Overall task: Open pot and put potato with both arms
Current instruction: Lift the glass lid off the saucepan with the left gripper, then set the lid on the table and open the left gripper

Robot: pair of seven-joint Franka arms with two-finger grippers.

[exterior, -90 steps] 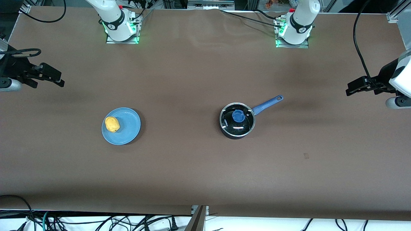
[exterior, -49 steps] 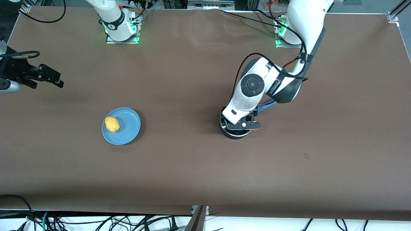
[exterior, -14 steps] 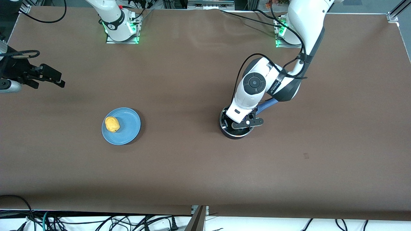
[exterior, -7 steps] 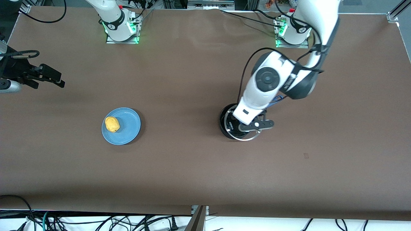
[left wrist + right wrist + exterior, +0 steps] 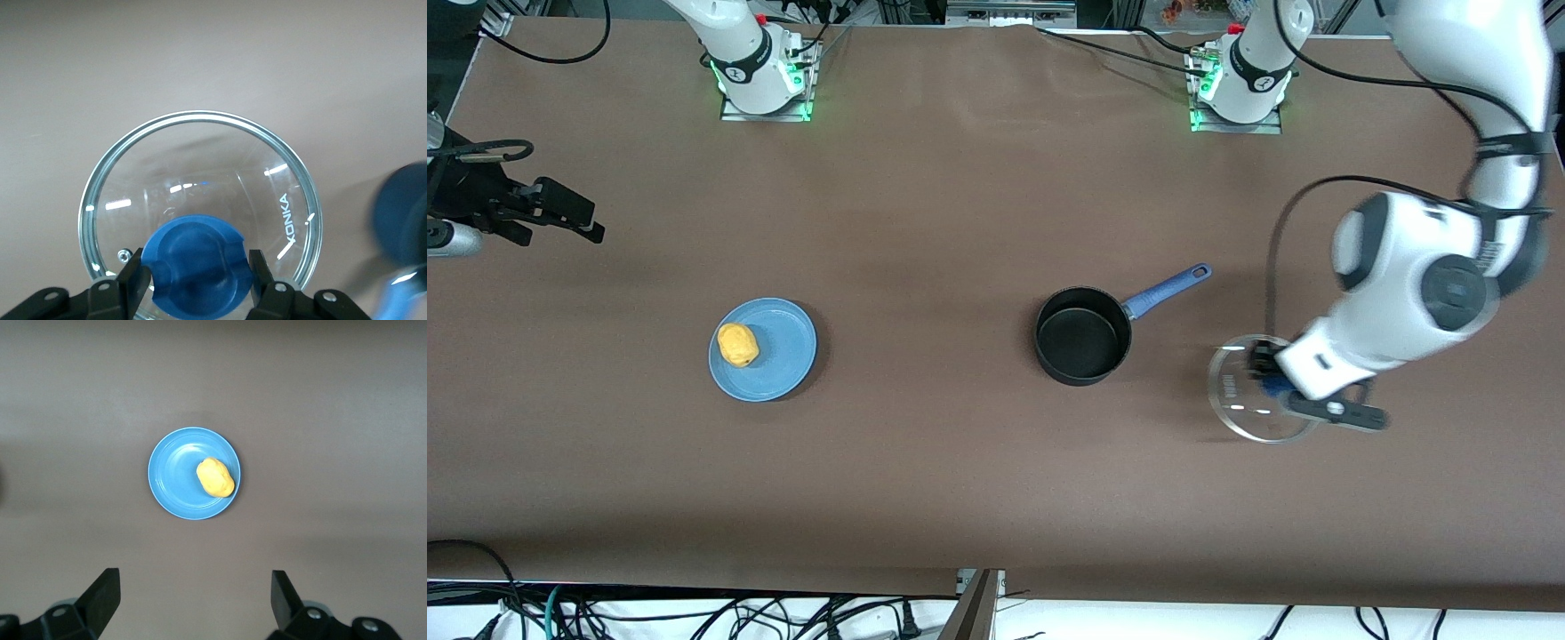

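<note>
Right gripper [image 5: 591, 222] up at the right arm's end of the table [image 5: 960, 480], well apart from the pot, waiting, jaws spread wide with nothing between them; in the right wrist view, fingertips [image 5: 107, 587] far apart with the plate below them. Blue plate [image 5: 778, 351] flat on the table, well apart from the pot toward the right arm's end, about as near to the front camera as the pot. Potato [image 5: 737, 344] lying on the plate, at the edge turned away from the pot, untouched. Pot [image 5: 1083, 334] upright on the table, open, black inside bare, blue handle [image 5: 1167, 289] pointing away from the front camera and toward the left arm's end. Glass lid [image 5: 1245, 400] off the pot, over bare table toward the left arm's end from the pot, apart from it. Left gripper [image 5: 1272, 384] clamped on the lid's blue knob [image 5: 198, 267], one finger [image 5: 133, 280] at each side of it in the left wrist view, glass and metal rim showing around it.
</note>
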